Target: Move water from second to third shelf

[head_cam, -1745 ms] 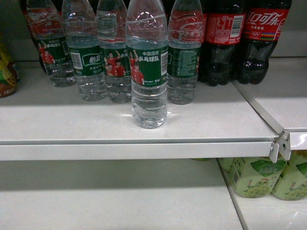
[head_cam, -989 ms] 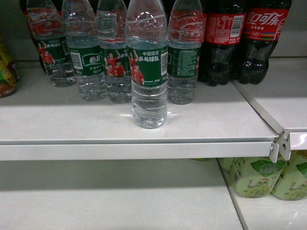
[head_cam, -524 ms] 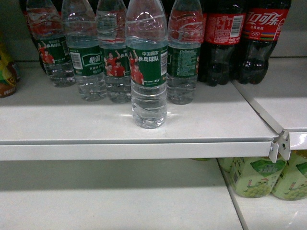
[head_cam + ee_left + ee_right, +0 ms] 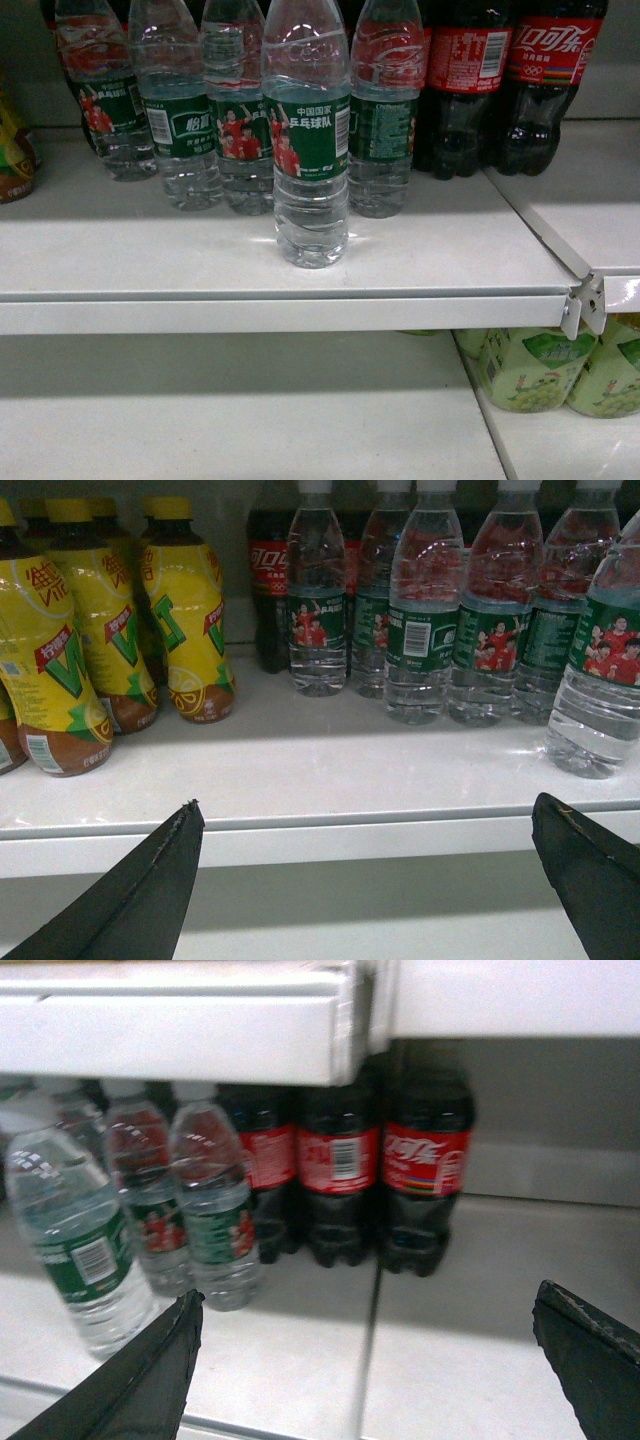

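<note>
Several water bottles stand in a row on a white shelf [image 4: 200,262], clear and ribbed with green labels. One water bottle [image 4: 310,150] stands alone in front of the row, close to the shelf's front lip. It also shows as the water bottle [image 4: 603,675] at the right of the left wrist view and the water bottle [image 4: 75,1250] at the left of the right wrist view. My left gripper [image 4: 366,802] is open, below and before the shelf lip, nothing between its fingers. My right gripper [image 4: 370,1290] is open over the shelf, empty. Neither gripper shows in the head view.
Dark cola bottles [image 4: 500,80] stand right of the water, also the cola bottles [image 4: 340,1175]. Yellow tea bottles [image 4: 100,630] stand to the left. A lower shelf [image 4: 230,420] lies beneath, with green grape drinks [image 4: 540,365] at right. Another shelf's edge [image 4: 180,1020] hangs overhead.
</note>
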Controlling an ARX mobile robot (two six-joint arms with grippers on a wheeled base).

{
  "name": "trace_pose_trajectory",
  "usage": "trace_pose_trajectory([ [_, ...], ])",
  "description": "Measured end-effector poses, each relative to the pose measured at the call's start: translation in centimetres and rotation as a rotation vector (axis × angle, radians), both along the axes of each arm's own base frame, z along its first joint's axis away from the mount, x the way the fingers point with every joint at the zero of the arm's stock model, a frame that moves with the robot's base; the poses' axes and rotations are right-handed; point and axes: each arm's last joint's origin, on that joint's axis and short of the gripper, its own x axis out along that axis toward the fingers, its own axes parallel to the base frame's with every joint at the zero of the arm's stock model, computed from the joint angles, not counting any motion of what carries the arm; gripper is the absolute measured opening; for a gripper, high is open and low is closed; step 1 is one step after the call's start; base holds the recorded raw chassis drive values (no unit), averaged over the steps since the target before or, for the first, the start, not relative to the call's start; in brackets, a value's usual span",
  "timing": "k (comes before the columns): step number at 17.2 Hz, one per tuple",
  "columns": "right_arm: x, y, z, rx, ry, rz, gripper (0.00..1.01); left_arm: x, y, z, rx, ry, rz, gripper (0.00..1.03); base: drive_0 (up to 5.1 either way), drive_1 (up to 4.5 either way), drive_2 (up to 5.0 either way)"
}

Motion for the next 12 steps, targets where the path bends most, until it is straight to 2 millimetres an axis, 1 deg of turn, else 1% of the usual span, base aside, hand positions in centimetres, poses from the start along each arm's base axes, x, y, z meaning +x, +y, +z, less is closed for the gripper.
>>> trace_pose_trajectory([
  [2, 1.8, 3.8, -1.8, -0.053, 0.053, 0.155, 0.98, 0.0, 0.0, 0.0, 0.000, 0.000, 0.000, 0.98, 0.0, 0.00, 0.0],
  [5, 3.0, 9.8, -5.1, -0.143, 0.122, 0.341, 0.98, 0.0, 0.0, 0.0, 0.000, 0.000, 0.000, 0.98, 0.0, 0.00, 0.0],
  [7, 4.0, 12.6, -6.2, -0.168, 0.146, 0.411, 0.98, 0.0, 0.0, 0.0, 0.000, 0.000, 0.000, 0.98, 0.0, 0.00, 0.0],
  [9, 5.1, 14.7, -6.8, -0.187, 0.176, 0.454, 0.98, 0.0, 0.0, 0.0, 0.000, 0.000, 0.000, 0.98, 0.0, 0.00, 0.0],
  [11, 5.9, 16.1, -6.7, -0.186, 0.207, 0.478, 0.98, 0.0, 0.0, 0.0, 0.000, 0.000, 0.000, 0.98, 0.0, 0.00, 0.0],
  [12, 6.6, 16.5, -6.5, -0.172, 0.221, 0.467, 0.98, 0.0, 0.0, 0.0, 0.000, 0.000, 0.000, 0.98, 0.0, 0.00, 0.0],
])
